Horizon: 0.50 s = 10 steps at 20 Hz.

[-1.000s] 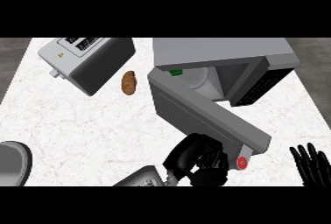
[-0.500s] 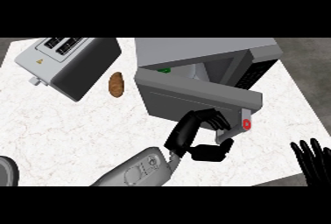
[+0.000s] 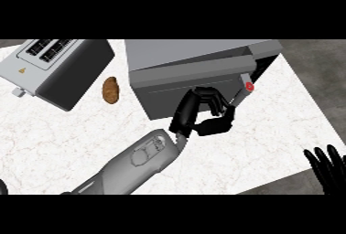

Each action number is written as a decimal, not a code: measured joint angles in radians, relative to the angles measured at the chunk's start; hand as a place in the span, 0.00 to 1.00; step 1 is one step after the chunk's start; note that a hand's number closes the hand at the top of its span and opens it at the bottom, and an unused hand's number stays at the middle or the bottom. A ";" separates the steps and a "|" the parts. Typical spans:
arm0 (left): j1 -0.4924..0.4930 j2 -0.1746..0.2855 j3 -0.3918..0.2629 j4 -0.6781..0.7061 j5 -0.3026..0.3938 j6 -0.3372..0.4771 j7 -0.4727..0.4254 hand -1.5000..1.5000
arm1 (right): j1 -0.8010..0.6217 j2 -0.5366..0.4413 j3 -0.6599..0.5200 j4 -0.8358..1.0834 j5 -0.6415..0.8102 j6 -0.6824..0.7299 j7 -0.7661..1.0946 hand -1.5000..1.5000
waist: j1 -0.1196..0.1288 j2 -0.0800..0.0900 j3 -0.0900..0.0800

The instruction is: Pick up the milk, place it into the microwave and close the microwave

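Fingers (image 3: pixel 207 97) of the left hand (image 3: pixel 202 119) are curled, empty, against the microwave (image 3: pixel 196 57) door (image 3: pixel 179 87), nearly shut along the front; the milk is hidden; the right hand (image 3: pixel 327 167) is rested open

Left hand (image 3: pixel 201 114) stretched forward, fingers curled; right hand (image 3: pixel 328 165) rests open.

microwave (image 3: pixel 196 57) | grey box, back of white counter (image 3: pixel 67 132) | door (image 3: pixel 182 89) ajar, nearly shut

Ahead of the curled fingers (image 3: pixel 208 97) of the left hand (image 3: pixel 191 112), passage is blocked by the boxy grey microwave (image 3: pixel 196 59); bare white marbled counter (image 3: pixel 283 119) is left free to their right
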 measured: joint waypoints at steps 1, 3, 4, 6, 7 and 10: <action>-0.012 0.000 0.011 0.011 0.017 0.003 -0.011 1.00 | 0.002 -0.003 0.002 -0.007 -0.007 0.003 0.006 0.00 | -0.007 0.002 0.000; -0.035 0.000 0.028 0.034 0.048 0.004 -0.032 1.00 | 0.005 -0.014 0.004 -0.023 -0.024 0.012 0.017 0.00 | -0.021 0.006 0.000; -0.047 0.000 0.037 0.047 0.064 0.002 -0.040 1.00 | 0.009 -0.016 0.003 -0.031 -0.032 0.014 0.021 0.00 | -0.026 0.007 0.000; -0.045 0.001 0.039 0.050 0.087 0.006 -0.064 1.00 | 0.011 -0.023 0.000 -0.043 -0.048 0.017 0.029 0.00 | -0.033 0.007 0.001; -0.042 0.002 0.040 0.050 0.096 0.011 -0.076 1.00 | 0.013 -0.027 -0.002 -0.051 -0.054 0.019 0.033 0.00 | -0.038 0.006 0.001; -0.038 0.003 0.040 0.053 0.120 0.021 -0.110 1.00 | 0.015 -0.038 -0.008 -0.070 -0.077 0.024 0.044 0.00 | -0.046 0.007 0.001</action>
